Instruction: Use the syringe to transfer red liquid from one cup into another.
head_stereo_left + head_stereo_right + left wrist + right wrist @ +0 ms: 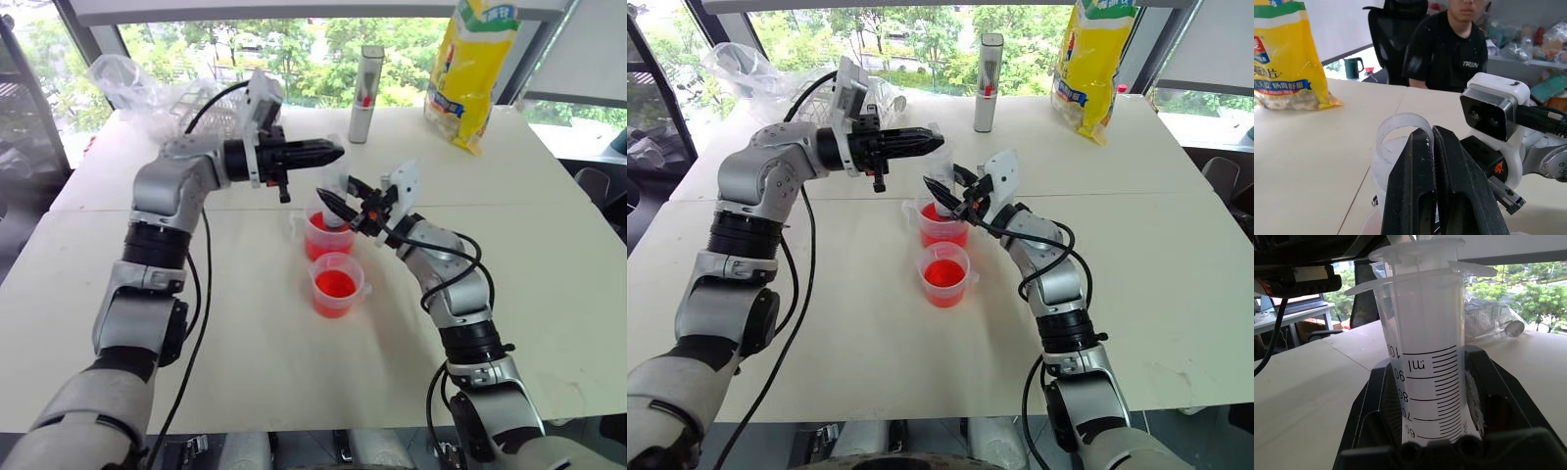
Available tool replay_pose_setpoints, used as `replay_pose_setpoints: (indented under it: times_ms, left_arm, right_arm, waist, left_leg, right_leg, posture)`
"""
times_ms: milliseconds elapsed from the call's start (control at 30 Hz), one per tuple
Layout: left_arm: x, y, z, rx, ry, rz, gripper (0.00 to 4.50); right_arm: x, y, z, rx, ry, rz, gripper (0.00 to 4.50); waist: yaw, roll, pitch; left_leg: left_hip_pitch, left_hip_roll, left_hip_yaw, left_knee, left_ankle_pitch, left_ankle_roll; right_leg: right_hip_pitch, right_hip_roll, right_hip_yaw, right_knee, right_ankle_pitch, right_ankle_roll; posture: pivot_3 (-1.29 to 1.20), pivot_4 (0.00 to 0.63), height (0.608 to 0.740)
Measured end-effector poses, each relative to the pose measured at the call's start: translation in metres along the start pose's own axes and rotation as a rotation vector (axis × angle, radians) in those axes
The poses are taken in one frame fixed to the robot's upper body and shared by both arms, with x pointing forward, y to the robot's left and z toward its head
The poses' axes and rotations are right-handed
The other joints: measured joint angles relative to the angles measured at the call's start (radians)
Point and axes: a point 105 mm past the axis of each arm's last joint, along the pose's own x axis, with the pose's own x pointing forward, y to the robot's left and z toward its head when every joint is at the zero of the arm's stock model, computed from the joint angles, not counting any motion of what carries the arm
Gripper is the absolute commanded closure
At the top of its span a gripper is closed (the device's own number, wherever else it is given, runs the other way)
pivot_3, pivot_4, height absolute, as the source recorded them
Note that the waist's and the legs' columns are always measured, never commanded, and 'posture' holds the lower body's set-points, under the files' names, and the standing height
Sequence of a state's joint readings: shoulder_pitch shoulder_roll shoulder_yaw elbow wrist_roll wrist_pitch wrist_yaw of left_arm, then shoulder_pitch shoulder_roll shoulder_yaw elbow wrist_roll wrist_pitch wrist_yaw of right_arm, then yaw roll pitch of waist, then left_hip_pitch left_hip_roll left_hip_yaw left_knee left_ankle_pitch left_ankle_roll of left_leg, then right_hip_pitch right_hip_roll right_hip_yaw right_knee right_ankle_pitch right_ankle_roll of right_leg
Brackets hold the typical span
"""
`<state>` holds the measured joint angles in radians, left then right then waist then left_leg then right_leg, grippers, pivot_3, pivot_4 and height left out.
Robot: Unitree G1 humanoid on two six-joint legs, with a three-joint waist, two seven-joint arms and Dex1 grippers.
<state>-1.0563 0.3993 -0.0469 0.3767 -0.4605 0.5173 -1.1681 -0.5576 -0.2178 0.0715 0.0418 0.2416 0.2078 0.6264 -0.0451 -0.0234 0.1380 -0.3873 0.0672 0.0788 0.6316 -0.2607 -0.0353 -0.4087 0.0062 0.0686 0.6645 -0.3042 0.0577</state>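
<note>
Two clear cups stand mid-table, the far cup [328, 237] and the near cup [336, 286], both holding red liquid [335, 284]. The syringe [1425, 357] stands upright over the far cup, its printed barrel clamped between the black fingers [1376, 401] of my right gripper [338, 204]. Its tip is hidden. My left gripper [333, 152] reaches level from the left and is shut on the plunger's white ring [1400, 127] at the top of the syringe.
A grey upright cylinder with a red mark [366, 80] and a yellow snack bag [475, 69] stand at the table's far side. A crumpled clear plastic bag [137, 83] lies far left. A person in black [1449, 44] sits beyond the table.
</note>
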Motion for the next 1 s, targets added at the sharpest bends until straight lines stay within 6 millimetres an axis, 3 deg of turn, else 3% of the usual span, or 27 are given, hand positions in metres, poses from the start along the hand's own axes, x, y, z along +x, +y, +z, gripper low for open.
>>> replay_pose_setpoints:
  times_ms: [1000]
  left_arm:
    - [-0.0001,0.0043,0.0044,0.029,-0.004,0.002,4.48]
  right_arm:
    - [-0.0017,0.0007,-0.0069,0.024,0.036,0.007,3.11]
  waist:
    - [0.001,0.000,0.000]
  left_leg:
    - [0.000,0.000,0.000,0.000,0.000,0.000]
  right_leg:
    - [0.000,0.000,0.000,0.000,0.000,0.000]
  posture:
    - [0.00,0.150,0.740]
